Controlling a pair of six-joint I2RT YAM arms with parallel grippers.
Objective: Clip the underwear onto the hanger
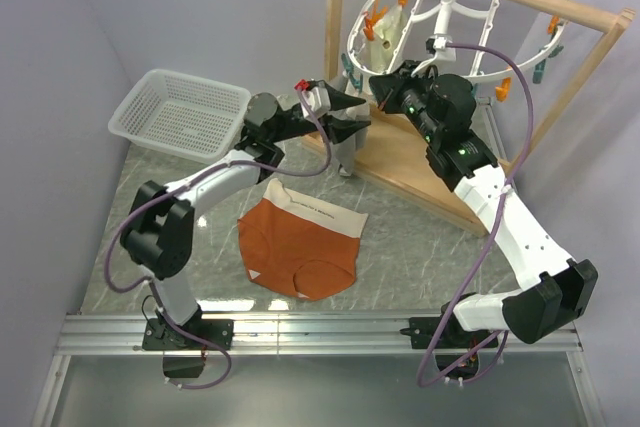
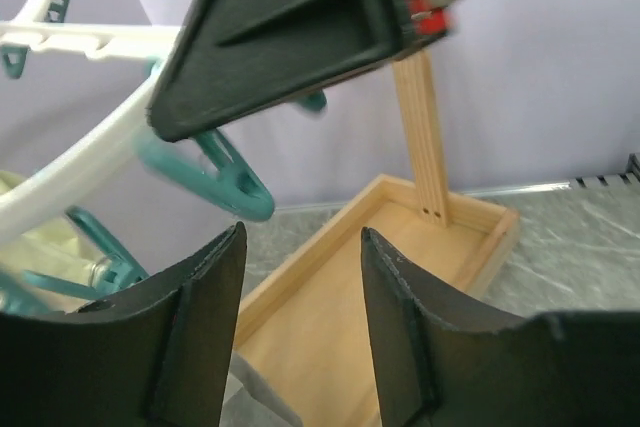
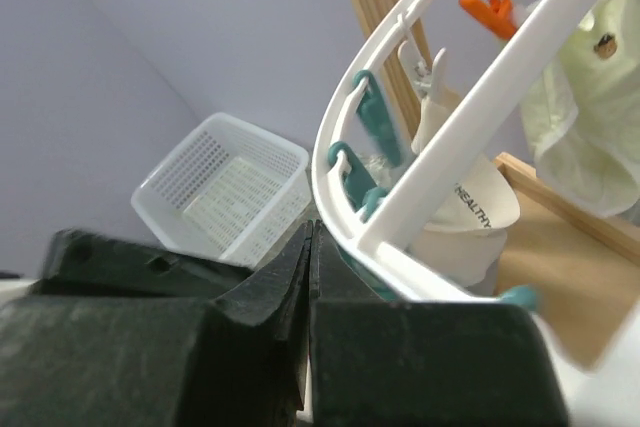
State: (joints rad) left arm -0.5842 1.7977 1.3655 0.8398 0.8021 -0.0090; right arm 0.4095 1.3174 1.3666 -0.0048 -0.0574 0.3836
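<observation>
Underwear (image 1: 303, 247) flat on worktop (image 1: 420, 247), well short of hanger (image 3: 500, 99), nearer L fingers (image 2: 180, 337) – half open, empty; R fingers (image 3: 270, 287) pinched shut by its rim.

The left gripper (image 2: 302, 237) stands with its fingers apart, and only the wooden frame's base (image 2: 330, 297) shows in the gap. To the left curves the hanger (image 2: 60, 182), with a blurred teal clothespin (image 2: 225, 182) hanging beside it under a black wedge-shaped part (image 2: 280, 27).

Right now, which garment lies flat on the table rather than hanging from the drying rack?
The rust-orange briefs with the cream waistband; the pale cream cloth hangs from the white rack.
</observation>
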